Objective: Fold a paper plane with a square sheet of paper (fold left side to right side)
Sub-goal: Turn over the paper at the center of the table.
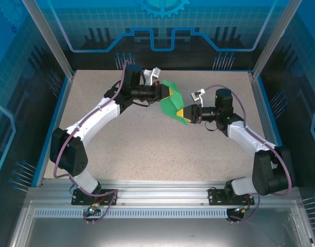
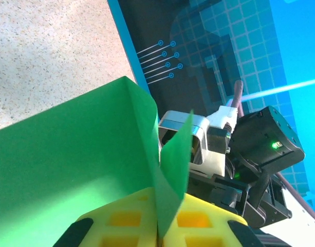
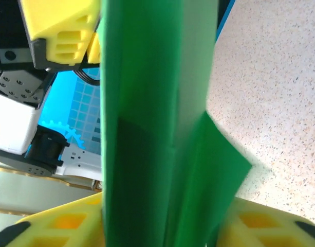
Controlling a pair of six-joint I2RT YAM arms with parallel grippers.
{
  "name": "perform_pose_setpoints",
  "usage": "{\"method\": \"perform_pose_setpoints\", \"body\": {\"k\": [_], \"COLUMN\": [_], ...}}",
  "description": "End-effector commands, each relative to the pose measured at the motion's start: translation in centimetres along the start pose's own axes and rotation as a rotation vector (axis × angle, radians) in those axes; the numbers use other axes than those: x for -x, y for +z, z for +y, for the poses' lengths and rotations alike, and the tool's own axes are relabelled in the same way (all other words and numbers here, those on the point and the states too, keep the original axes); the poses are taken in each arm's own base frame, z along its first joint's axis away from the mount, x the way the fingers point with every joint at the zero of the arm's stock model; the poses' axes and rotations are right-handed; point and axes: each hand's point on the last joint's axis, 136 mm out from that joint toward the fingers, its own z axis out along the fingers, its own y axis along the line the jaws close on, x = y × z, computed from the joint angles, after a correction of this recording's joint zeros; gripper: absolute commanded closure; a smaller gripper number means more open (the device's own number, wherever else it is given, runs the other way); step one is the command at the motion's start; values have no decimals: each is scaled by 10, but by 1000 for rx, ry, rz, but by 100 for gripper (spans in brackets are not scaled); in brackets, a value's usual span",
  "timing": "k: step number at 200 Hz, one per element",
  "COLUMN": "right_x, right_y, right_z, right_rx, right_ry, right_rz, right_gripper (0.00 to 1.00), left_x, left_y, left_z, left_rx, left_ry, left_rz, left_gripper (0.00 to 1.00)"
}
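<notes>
Status: square sheet of paper (image 1: pixel 172 103), part-folded, held clear above table (image 1: pixel 147 154), far centre, between both arms. Your left gripper (image 1: pixel 169 93) clenched on its crease, yellow pads (image 2: pixel 126 218) meeting on paper. Your right gripper (image 1: pixel 187 114) straddles sheet; not clamping yet. Risks: opposing pull tears thin sheet; one-sided hold lets it slip; loose flap creases crooked.

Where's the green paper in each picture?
Top external: green paper just above the centre.
Left wrist: big, across the lower left.
Right wrist: a tall band down the middle.
Shared landmark: the speckled table, upper left in left wrist, right side in right wrist.
</notes>
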Motion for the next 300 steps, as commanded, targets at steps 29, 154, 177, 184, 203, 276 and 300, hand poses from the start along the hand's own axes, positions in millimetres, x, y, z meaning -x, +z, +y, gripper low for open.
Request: {"method": "perform_pose_setpoints", "body": {"k": [29, 154, 177, 184, 203, 276, 300], "right_x": [-8, -17, -9, -8, -7, -40, -60], "right_y": [5, -73, -51, -45, -29, 14, 23], "right_z": [-11, -87, -90, -93, -105, -161, -171], "right_rx": [-102, -1834, -1971, -2005, -2101, -2141, -2075], "right_ry": [-16, -591, -726, -765, -864, -979, -949], "right_rz": [-2, 467, 559, 599, 697, 923, 985], "right_gripper": [84, 90, 90, 90, 91, 88, 72], "left_x": [-8, -18, -20, -20, -20, -18, -19], "left_y": [-16, -173, -179, -179, -179, -170, -167], "left_z": [8, 83, 86, 86, 87, 90, 91], "left_rx": [93, 803, 832, 835, 834, 824, 818], "left_ry": [77, 169, 164, 163, 162, 152, 147], "left_rz": [34, -374, -382, -381, -379, -357, -346], "left_gripper": [57, 16, 15, 15, 15, 14, 13]}}
